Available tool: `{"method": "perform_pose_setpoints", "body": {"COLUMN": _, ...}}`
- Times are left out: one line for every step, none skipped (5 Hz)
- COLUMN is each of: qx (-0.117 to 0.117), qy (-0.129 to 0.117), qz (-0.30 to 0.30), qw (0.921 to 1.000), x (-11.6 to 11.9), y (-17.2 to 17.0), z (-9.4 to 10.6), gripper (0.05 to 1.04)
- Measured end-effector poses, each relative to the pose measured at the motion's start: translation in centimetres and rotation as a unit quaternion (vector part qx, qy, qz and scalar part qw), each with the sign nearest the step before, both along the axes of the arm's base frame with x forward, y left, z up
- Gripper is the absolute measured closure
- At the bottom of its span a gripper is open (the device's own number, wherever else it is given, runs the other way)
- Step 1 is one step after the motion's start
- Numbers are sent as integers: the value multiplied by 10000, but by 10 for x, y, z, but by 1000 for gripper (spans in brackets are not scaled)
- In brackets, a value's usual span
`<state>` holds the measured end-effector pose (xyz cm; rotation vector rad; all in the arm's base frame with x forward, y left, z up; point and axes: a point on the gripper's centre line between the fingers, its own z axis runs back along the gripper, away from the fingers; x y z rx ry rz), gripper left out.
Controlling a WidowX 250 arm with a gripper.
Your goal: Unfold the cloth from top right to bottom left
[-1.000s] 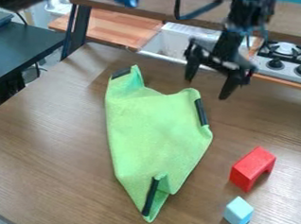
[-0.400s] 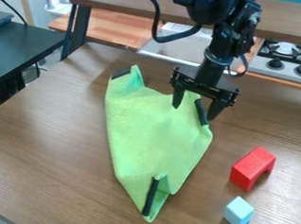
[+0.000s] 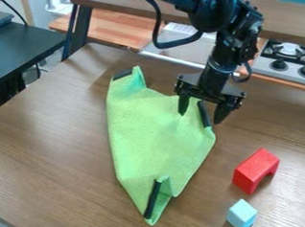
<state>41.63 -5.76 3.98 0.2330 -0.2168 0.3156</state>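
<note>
Tool [image 3: 200, 116] hangs spread by the top-right dark strip [image 3: 204, 114]; cloth [image 3: 153, 139] lies on the counter [image 3: 47, 140]. Centre on that edge, lower gently, pinch fabric only, draw low toward bottom left.

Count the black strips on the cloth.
3: a top strip at one corner of the cloth, a right strip along its edge, a bottom strip near its lowest tip. Folds may hide more.

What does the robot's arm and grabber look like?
The arm is black, with chunky rounded joints and a thick black cable looping off its side. Its grabber is black too: a wide crossbar with two stubby fingers, a bit like a crab's claw.
</note>
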Motion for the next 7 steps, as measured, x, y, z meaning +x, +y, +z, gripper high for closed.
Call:
{"method": "perform_pose_setpoints", "body": {"qx": -11, "qy": -54, "qz": 120, "qw": 9999, "x": 11, "y": 0, "z": 0, "gripper": 82}}
{"method": "perform_pose_setpoints", "body": {"qx": -25, "qy": -72, "qz": 254, "qw": 9996, "x": 21, "y": 2, "z": -5, "gripper": 82}}
{"method": "perform_pose_setpoints", "body": {"qx": 10, "qy": 31, "qz": 316, "qw": 9995, "x": 25, "y": 4, "z": -14, "gripper": 125}}
{"method": "perform_pose_setpoints", "body": {"qx": 63, "qy": 114, "qz": 335, "qw": 9994, "x": 27, "y": 4, "z": -23, "gripper": 387}}
{"method": "perform_pose_setpoints", "body": {"qx": 75, "qy": 88, "qz": 387, "qw": 9992, "x": 28, "y": 5, "z": -25, "gripper": 691}}
{"method": "perform_pose_setpoints", "body": {"qx": 79, "qy": 139, "qz": 298, "qw": 9994, "x": 25, "y": 5, "z": -29, "gripper": 910}}
{"method": "perform_pose_setpoints", "body": {"qx": -19, "qy": 306, "qz": 216, "qw": 9993, "x": 19, "y": 2, "z": -35, "gripper": 1010}}
